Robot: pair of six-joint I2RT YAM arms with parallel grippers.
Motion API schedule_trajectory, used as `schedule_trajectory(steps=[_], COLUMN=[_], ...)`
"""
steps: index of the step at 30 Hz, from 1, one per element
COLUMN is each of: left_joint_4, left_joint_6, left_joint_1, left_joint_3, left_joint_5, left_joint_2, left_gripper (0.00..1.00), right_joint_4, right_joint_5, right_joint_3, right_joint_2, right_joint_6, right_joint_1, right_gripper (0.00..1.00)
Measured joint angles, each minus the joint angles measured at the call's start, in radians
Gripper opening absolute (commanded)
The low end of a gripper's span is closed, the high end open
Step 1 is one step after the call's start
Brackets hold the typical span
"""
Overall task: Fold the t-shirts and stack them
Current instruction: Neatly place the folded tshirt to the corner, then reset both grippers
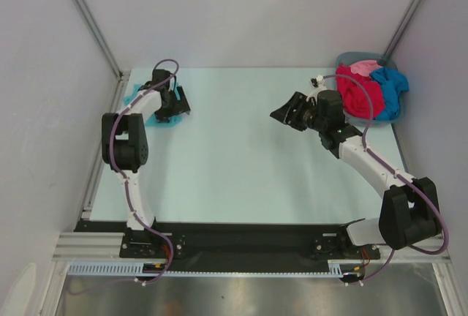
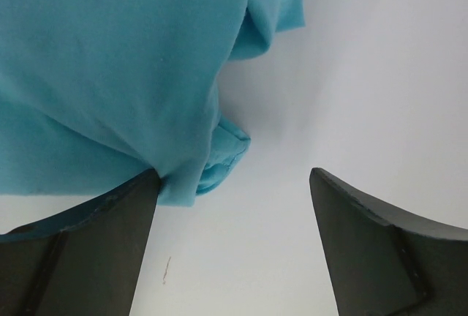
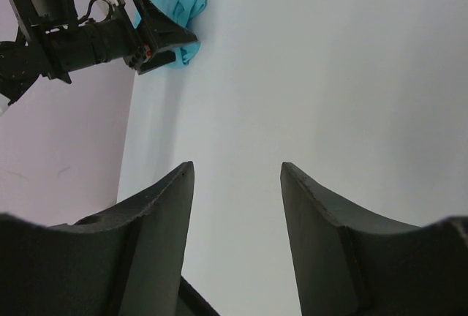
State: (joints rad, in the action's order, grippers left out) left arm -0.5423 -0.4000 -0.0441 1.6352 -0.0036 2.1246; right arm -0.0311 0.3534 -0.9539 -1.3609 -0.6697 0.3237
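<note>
While my left claw (image 1: 175,108) hangs wide open at the far left corner of the tabletop (image 1: 234,177), it holds nothing. The teal t-shirt (image 2: 110,60) lies bunched up in that corner. Its edge touches the inside of one finger (image 2: 88,243), but the other finger is apart from it, over bare table. My right claw (image 3: 238,166) is open too, with nothing in it. It hangs over the right part of the tabletop, near the basket (image 1: 398,115) in the far right corner. The red t-shirt (image 1: 358,95), the pink t-shirt (image 1: 360,69) and the blue t-shirt (image 1: 391,83) are piled in that basket, not folded yet.

I think the teal one has to be spread flat first. What could go wrong? If I shut my left claw here, I may pinch only a thin bit of the edge, and the cloth could slip out when I lift. I might also grab two layers at once, so it comes up as a lump. It lies close to the wall (image 1: 44,74), so a pull that way could jam it there.
</note>
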Motion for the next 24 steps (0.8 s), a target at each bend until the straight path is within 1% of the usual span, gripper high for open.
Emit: schedule_trajectory(steps=[3,9,13,18,21,24], left_joint_4=[0.002,-0.003,-0.005,0.002,0.01,0.047], left_joint_6=[0.0,-0.011,-0.019,-0.021,-0.025,-0.024], left_joint_1=[-0.002,0.0,0.0,-0.003,-0.019,-0.065], left_joint_3=[-0.02,-0.033,-0.033,-0.032,-0.031,-0.058], left_joint_5=[-0.013,-0.078,-0.115,-0.113,-0.082,-0.059], left_joint_2=[-0.009,-0.042,-0.116,-0.218,-0.266,-0.312], left_gripper=[0.9,0.99,1.0,1.0,1.0,1.0], right_joint_4=[-0.003,-0.004,0.003,0.03,0.083,0.13], right_joint_5=[0.003,0.003,-0.005,-0.017,-0.072,-0.204], right_joint_3=[0.0,0.003,0.003,-0.012,-0.043,-0.058], right_joint_2=[-0.006,-0.006,-0.006,-0.018,-0.018,0.007], right_joint_6=[-0.007,-0.006,0.014,0.044,0.074,0.119], right_joint_1=[0.002,0.002,0.002,-0.004,-0.006,-0.005], right_gripper=[0.56,0.59,0.62,0.64,0.64,0.64])
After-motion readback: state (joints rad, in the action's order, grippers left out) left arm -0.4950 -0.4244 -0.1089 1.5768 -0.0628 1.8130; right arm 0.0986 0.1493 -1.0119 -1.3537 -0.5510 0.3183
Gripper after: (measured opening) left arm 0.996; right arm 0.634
